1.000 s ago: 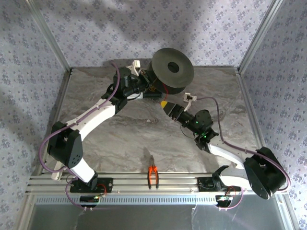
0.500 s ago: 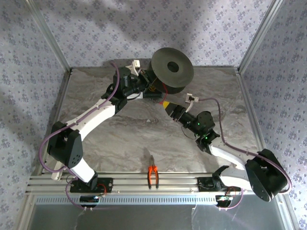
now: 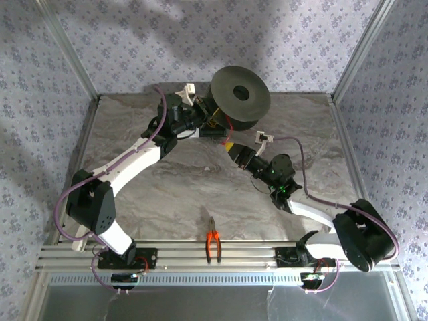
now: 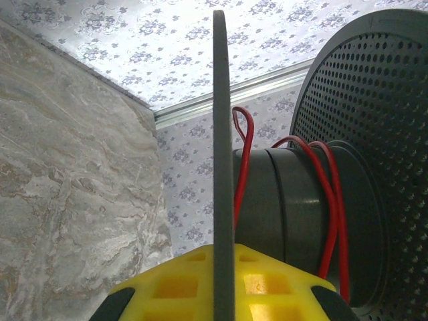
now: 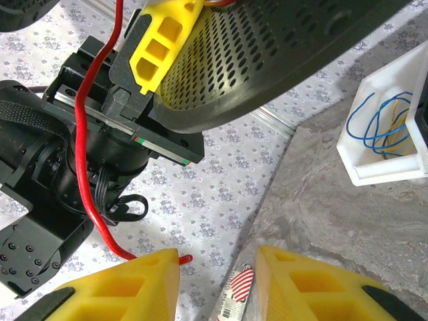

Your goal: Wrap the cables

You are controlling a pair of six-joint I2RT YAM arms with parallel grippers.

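Red cable (image 4: 329, 200) lay in a few turns round the hub of the black spool (image 3: 241, 97), with one loop standing up beside the thin flange, as we saw from the left wrist. From the right wrist we saw a free length of the same cable hanging down past the spool's perforated flange and ending at the inner edge of one yellow finger (image 5: 127, 287) of the right gripper (image 5: 217, 264). That claw's jaws stood apart with a clear gap between them, so the wire touched the finger but was not pinched. The left gripper (image 4: 224, 271) was clamped tight on the rim of the spool's flange, a yellow finger on either side of it. From above we found the spool at the far side of the marble table (image 3: 167, 194), both claws just beside it. A white box (image 5: 388, 127) holding blue wires sat on the table near the right claw, and orange-handled pliers (image 3: 213, 244) lay at the near edge, well apart from both arms
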